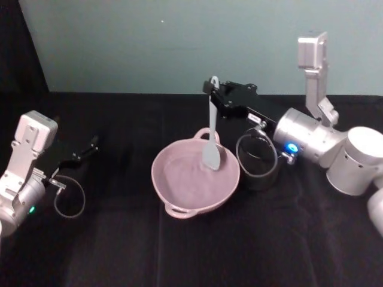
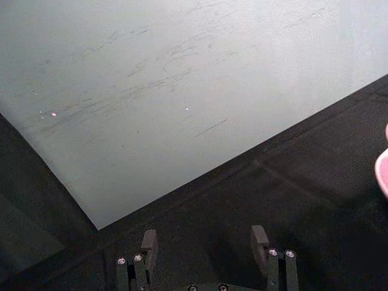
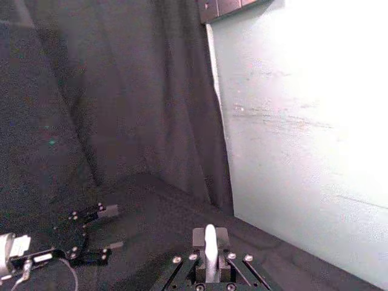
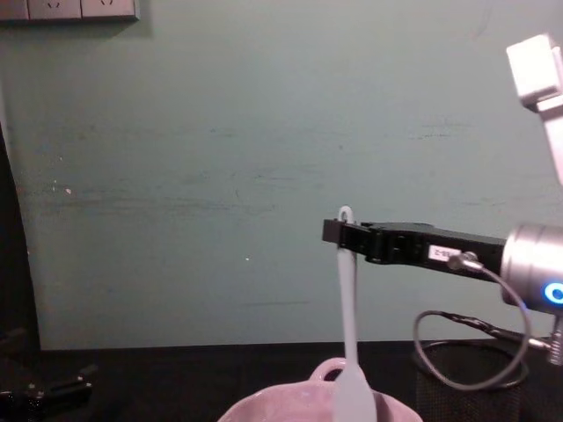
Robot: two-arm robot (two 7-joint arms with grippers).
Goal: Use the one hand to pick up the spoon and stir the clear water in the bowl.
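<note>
- Head view, one black-draped table (image 1: 119, 239): carries everything listed below.
- One pale pink bowl (image 1: 179, 176): stands on the table and serves as the reference point. Two loop handles are counted on its rim, one far and one near. Whether it holds water cannot be told.
- Two grippers counted.
  - Right gripper (image 1: 212, 89): raised above the far rim of the bowl and reaching in from the bowl's right. Its fingers are clamped on the spoon handle just below the handle's top end.
  - Left gripper (image 1: 93, 143): low, well apart to the left of the bowl. In its wrist view its fingers (image 2: 149, 242) stand spread apart.
- One black wire-mesh cup (image 1: 258, 161): just beside the bowl on its right.
- One white spoon (image 1: 212, 128): upright, with the holed end up. Its paddle head is down inside the bowl, close to the far rim.
</note>
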